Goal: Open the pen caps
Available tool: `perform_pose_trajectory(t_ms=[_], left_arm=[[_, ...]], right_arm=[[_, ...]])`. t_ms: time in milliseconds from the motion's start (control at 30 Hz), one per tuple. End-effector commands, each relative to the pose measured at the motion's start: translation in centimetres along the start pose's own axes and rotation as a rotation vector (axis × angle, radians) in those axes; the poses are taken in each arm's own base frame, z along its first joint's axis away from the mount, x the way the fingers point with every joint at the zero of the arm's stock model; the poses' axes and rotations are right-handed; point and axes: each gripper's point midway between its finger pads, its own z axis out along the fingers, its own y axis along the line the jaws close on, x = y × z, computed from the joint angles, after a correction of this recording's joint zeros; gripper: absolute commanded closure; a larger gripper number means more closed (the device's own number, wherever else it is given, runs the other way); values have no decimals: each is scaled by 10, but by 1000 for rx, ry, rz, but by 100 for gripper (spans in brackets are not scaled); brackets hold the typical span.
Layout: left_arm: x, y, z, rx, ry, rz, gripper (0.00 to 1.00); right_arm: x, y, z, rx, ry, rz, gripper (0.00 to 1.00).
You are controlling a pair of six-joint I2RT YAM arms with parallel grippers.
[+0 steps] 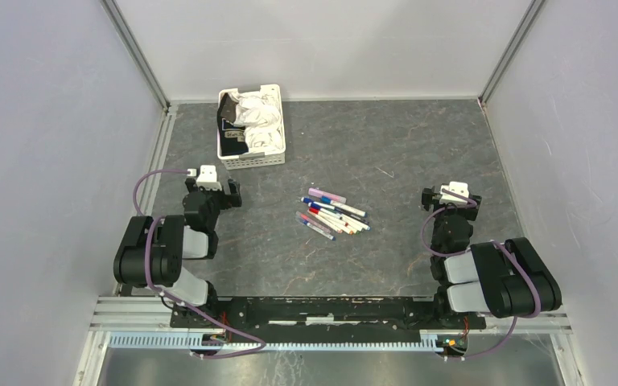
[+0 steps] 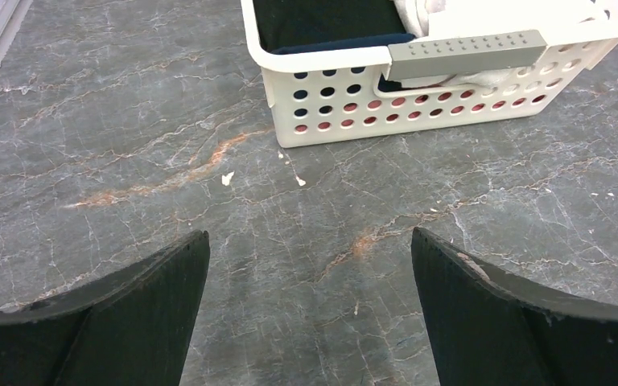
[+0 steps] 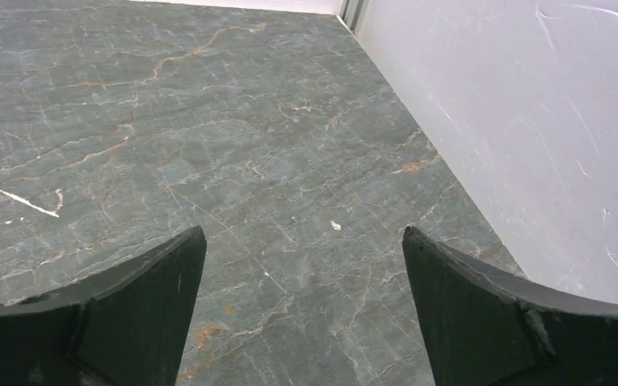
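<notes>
Pen caps (image 1: 314, 207) midway between released left claw (image 2: 310, 241) and released right claw (image 3: 304, 233).

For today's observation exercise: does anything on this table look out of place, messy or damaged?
The pens lie in a loose, crisscrossed heap mid-table. A cloth sits crumpled in the basket. The tabletop has a white scratch and small white crumbs. Nothing looks spilled or broken.

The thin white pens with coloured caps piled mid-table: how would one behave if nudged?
The thin white pens with coloured caps look like slim round barrels lying flat, so one would probably roll. They lie bunched together, so neighbours would likely shift too. They seem rigid and light.
</notes>
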Motion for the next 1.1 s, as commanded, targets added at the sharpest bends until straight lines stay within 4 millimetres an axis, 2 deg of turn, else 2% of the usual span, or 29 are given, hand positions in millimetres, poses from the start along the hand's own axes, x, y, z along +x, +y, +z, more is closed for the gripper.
perform_pose_trajectory(t_ms=[0, 433, 533, 600, 633, 700, 800, 833, 900, 933, 1000, 1067], left_arm=[[-20, 1, 5, -16, -65, -23, 0], [-21, 0, 4, -8, -72, -21, 0], [-41, -10, 9, 54, -76, -6, 0], [-48, -12, 16, 77, 7, 25, 0], [-45, -13, 16, 90, 71, 32, 0], [-58, -15, 15, 116, 104, 42, 0], [-77, -17, 5, 164, 124, 60, 0], [-82, -19, 1, 188, 141, 61, 0], [-91, -24, -6, 255, 185, 54, 0], [-102, -24, -7, 275, 195, 47, 0], [-109, -26, -9, 310, 244, 31, 0], [-118, -28, -9, 341, 290, 36, 0]], right_arm=[[25, -4, -27, -25, 47, -30, 2], [22, -3, -26, -31, 36, -27, 2], [21, 6, -21, -65, 67, -70, 2], [6, 18, -8, -103, 77, -105, 2], [-7, 22, -6, -105, 55, -83, 2], [-24, 30, -4, -139, 35, -16, 2], [-35, 47, 0, -204, 87, 89, 2], [-45, 55, 4, -232, 104, 133, 2], [-48, 69, 9, -271, 203, 191, 2], [-53, 77, 14, -289, 251, 223, 2], [-58, 96, 19, -362, 317, 246, 2], [-67, 126, 17, -529, 320, 250, 2]])
